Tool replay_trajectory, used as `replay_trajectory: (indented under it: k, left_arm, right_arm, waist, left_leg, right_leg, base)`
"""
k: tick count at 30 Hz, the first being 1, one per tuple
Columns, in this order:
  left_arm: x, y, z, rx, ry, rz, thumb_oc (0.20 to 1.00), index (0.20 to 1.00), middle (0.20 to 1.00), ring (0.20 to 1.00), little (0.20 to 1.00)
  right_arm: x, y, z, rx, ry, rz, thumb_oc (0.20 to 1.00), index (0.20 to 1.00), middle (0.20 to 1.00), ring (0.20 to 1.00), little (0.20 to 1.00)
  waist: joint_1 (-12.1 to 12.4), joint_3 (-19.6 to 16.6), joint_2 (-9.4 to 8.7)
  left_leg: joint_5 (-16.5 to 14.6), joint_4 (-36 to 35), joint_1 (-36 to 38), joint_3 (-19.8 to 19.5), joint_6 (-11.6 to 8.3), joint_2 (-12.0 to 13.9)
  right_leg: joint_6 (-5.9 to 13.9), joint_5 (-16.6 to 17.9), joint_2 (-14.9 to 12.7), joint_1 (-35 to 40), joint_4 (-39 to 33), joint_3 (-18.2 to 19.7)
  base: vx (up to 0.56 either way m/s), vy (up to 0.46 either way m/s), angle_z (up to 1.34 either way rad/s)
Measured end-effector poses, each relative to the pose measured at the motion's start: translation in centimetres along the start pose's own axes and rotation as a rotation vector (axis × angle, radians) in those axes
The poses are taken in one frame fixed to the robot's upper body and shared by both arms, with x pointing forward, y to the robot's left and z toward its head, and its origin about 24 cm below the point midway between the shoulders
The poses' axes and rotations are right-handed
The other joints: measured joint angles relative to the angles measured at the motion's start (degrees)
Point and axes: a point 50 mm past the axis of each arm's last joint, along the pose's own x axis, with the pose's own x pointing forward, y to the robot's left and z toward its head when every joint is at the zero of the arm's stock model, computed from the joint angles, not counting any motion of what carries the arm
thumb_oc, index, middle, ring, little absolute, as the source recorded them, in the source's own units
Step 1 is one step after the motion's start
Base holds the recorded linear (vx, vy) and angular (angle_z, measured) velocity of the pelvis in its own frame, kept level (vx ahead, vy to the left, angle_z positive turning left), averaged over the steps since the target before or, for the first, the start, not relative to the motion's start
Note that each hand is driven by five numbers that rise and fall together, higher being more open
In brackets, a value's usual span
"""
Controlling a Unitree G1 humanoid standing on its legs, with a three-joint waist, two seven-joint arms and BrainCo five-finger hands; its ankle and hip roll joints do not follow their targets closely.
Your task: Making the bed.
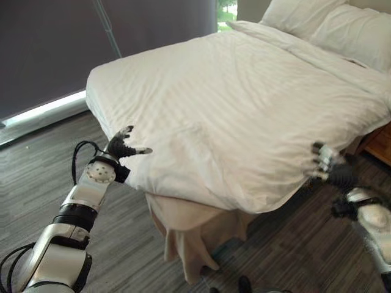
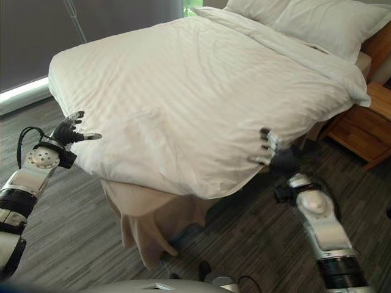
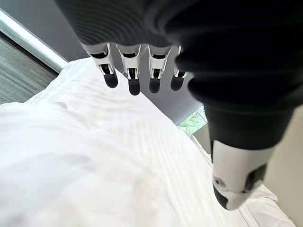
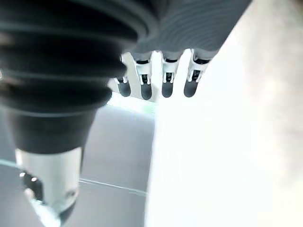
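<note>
Flanking duvet [image 1: 244, 116], seemingly open hands [image 1: 125, 146]

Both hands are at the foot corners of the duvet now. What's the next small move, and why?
Probably move the right hand away from the bed, still open. The left hand and right hand sit open beside its foot corners, pinching no cloth, and the edge between them hangs unevenly over the bed skirt.
</note>
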Motion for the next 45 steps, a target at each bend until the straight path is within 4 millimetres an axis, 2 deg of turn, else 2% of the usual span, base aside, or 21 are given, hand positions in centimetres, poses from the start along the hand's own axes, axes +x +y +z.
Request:
replay_trajectory:
  k: [1, 3, 7, 10, 13, 17, 19, 22, 25, 28, 30, 32, 35, 37, 42, 45]
  left_arm:
    - [0.0, 0.0, 0.0, 0.006, 0.001, 0.000, 1.000, 1.000, 1.000, 1.000, 1.000]
    - [0.0, 0.0, -0.4, 0.011, 0.017, 0.006, 1.000, 1.000, 1.000, 1.000, 1.000]
    - [0.0, 0.2, -0.9, 0.038, 0.048, 0.015, 1.000, 1.000, 1.000, 1.000, 1.000]
    - [0.1, 0.7, -1.6, 0.058, 0.093, 0.038, 1.000, 1.000, 1.000, 1.000, 1.000]
    - [0.7, 1.9, -1.0, 0.107, 0.106, 0.084, 1.000, 1.000, 1.000, 1.000, 1.000]
    - [2.4, 4.7, 3.3, 0.149, 0.026, 0.195, 1.000, 1.000, 1.000, 1.000, 1.000]
    - [3.2, 5.8, 5.5, 0.231, 0.013, 0.237, 1.000, 1.000, 1.000, 1.000, 1.000]
    - [3.3, 8.7, 9.2, 0.270, -0.058, 0.341, 1.000, 1.000, 1.000, 1.000, 1.000]
    - [3.3, 10.4, 10.1, 0.363, -0.035, 0.384, 1.000, 1.000, 1.000, 1.000, 1.000]
    - [3.3, 11.7, 11.1, 0.515, 0.000, 0.426, 1.000, 1.000, 1.000, 1.000, 1.000]
    - [3.1, 12.4, 11.6, 0.528, 0.000, 0.454, 1.000, 1.000, 1.000, 1.000, 1.000]
    - [2.9, 13.0, 10.8, 0.543, 0.040, 0.466, 1.000, 1.000, 1.000, 1.000, 1.000]
    - [2.7, 13.4, 9.4, 0.534, 0.104, 0.471, 1.000, 1.000, 1.000, 1.000, 1.000]
    - [2.0, 14.8, 7.8, 0.523, 0.185, 0.503, 1.000, 1.000, 1.000, 1.000, 1.000]
    - [1.7, 15.4, 7.7, 0.487, 0.197, 0.544, 1.000, 1.000, 1.000, 1.000, 1.000]
    - [1.6, 15.5, 7.7, 0.487, 0.195, 0.548, 1.000, 1.000, 1.000, 1.000, 1.000]
  right_arm:
    - [0.0, -0.5, 1.1, 0.002, -0.062, -0.028, 1.000, 1.000, 1.000, 1.000, 1.000]
    - [-0.5, -1.4, 2.0, 0.044, -0.133, -0.124, 1.000, 1.000, 1.000, 1.000, 1.000]
    - [-1.2, -1.8, 1.2, 0.066, -0.105, -0.196, 1.000, 1.000, 1.000, 1.000, 1.000]
    - [-1.7, -1.9, 0.9, 0.088, -0.108, -0.248, 1.000, 1.000, 1.000, 1.000, 1.000]
    - [-2.8, -3.2, 0.7, 0.089, -0.119, -0.355, 1.000, 1.000, 1.000, 1.000, 1.000]
    - [-3.7, -3.6, 0.2, 0.086, -0.094, -0.398, 1.000, 1.000, 1.000, 1.000, 1.000]
    - [-4.2, -3.5, -0.1, 0.084, -0.084, -0.402, 1.000, 1.000, 1.000, 1.000, 1.000]
    - [-4.3, -3.5, -0.2, 0.089, -0.086, -0.406, 1.000, 1.000, 1.000, 1.000, 1.000]
    - [-4.6, -3.1, -0.5, 0.106, -0.084, -0.409, 1.000, 1.000, 1.000, 1.000, 1.000]
    - [-5.2, -2.9, -1.1, 0.133, -0.070, -0.441, 1.000, 1.000, 1.000, 1.000, 1.000]
    - [-5.2, -2.9, -1.0, 0.132, -0.071, -0.441, 1.000, 1.000, 1.000, 1.000, 1.000]
    - [-5.0, -2.8, -0.9, 0.135, -0.086, -0.439, 1.000, 1.000, 1.000, 1.000, 1.000]
    - [-5.0, -2.9, -0.7, 0.136, -0.098, -0.447, 1.000, 1.000, 1.000, 1.000, 1.000]
    - [-5.1, -2.9, -0.7, 0.135, -0.099, -0.455, 1.000, 1.000, 1.000, 1.000, 1.000]
    - [-4.9, -2.4, -0.9, 0.148, -0.101, -0.442, 1.000, 1.000, 1.000, 1.000, 1.000]
    - [-4.8, -2.2, -0.9, 0.151, -0.098, -0.431, 1.000, 1.000, 1.000, 1.000, 1.000]
  waist:
    - [0.0, 0.1, -0.10]
    - [-0.2, 0.1, -0.03]
    - [-0.9, 0.6, -0.03]
    - [-2.5, 1.4, -0.15]
    - [-3.2, 2.1, -0.05]
    - [-4.9, 4.2, -1.12]
    - [-6.3, 4.6, -1.50]
    - [-7.2, 6.6, -1.97]
    - [-9.8, 7.9, -2.26]
    - [-10.3, 8.8, -2.64]
    - [-10.4, 10.0, -2.97]
    - [-10.4, 11.1, -4.29]
    - [-10.7, 11.8, -5.32]
    - [-11.2, 12.2, -5.98]
    - [-10.9, 12.4, -6.20]
    - [-9.9, 12.6, -6.19]
  left_leg:
    - [-0.1, 0.0, 0.0, 0.0, -0.11, 0.1]
    - [-0.1, 0.1, -0.2, 0.2, -0.14, 0.1]
    - [-0.1, 0.3, -1.3, 1.0, -0.13, 0.1]
    - [-0.2, 0.2, -1.9, 2.0, -0.24, 0.1]
    - [-0.1, 0.3, -4.2, 3.3, -0.22, 0.2]
    - [0.1, 0.3, -6.6, 5.0, 0.08, 0.3]
    - [0.2, 0.3, -8.4, 5.3, 0.21, 0.3]
    - [0.5, 0.3, -10.9, 7.5, 0.71, 0.2]
    - [0.5, 0.3, -11.9, 8.4, 0.67, 0.1]
    - [0.5, 0.3, -13.9, 9.6, 0.65, 0.2]
    - [0.5, 0.3, -14.9, 10.2, 0.70, 0.3]
    - [0.5, 0.3, -16.1, 12.0, 0.71, 0.6]
    - [0.5, 0.3, -17.0, 13.2, 0.63, 0.9]
    - [0.5, 0.3, -19.0, 14.2, 0.50, 0.9]
    - [0.8, 0.3, -19.9, 14.5, 0.39, 1.3]
    - [0.8, 0.3, -19.9, 14.5, 0.35, 1.5]
  right_leg:
    - [-0.05, 0.0, 0.1, -0.1, 0.0, 0.0]
    - [-0.24, 0.1, 0.1, -0.4, 0.0, 0.2]
    - [-0.44, 0.3, 0.1, -1.6, 0.0, 1.0]
    - [-0.31, 0.4, 0.3, -2.7, 0.0, 1.9]
    - [0.19, 0.6, 0.3, -5.3, 0.0, 2.8]
    - [-0.10, 2.1, 0.5, -8.1, 0.0, 4.4]
    - [0.07, 2.5, 0.6, -10.1, 0.0, 4.9]
    - [0.16, 4.1, 0.7, -13.1, 0.3, 6.6]
    - [0.32, 4.5, 0.8, -14.7, 0.3, 8.1]
    - [0.33, 5.1, 1.1, -17.1, 0.3, 9.1]
    - [0.45, 5.8, 1.3, -18.4, 0.3, 9.8]
    - [0.79, 6.9, 1.8, -20.0, 0.3, 11.2]
    - [1.34, 7.4, 2.2, -21.3, 0.3, 12.0]
    - [1.63, 7.7, 2.3, -23.6, 0.3, 12.3]
    - [1.09, 8.1, 2.7, -24.5, 0.3, 12.5]
    - [0.96, 8.2, 2.9, -24.6, 0.3, 12.4]
  base:
    - [0.07, 0.010, -0.01]
    - [0.05, 0.007, -0.06]
    - [0.05, 0.011, -0.11]
    - [0.05, 0.031, -0.14]
    - [0.00, 0.020, -0.23]
    - [0.00, 0.019, -0.24]
    - [0.00, 0.025, -0.08]
    - [0.02, 0.017, -0.38]
    - [0.03, 0.034, -0.32]
    - [0.00, 0.017, -0.24]
    - [0.01, 0.014, -0.19]
    - [0.03, 0.008, -0.38]
    - [0.05, 0.000, -0.25]
    - [0.05, -0.009, -0.20]
    - [0.04, 0.008, -0.05]
    - [0.01, 0.001, -0.01]
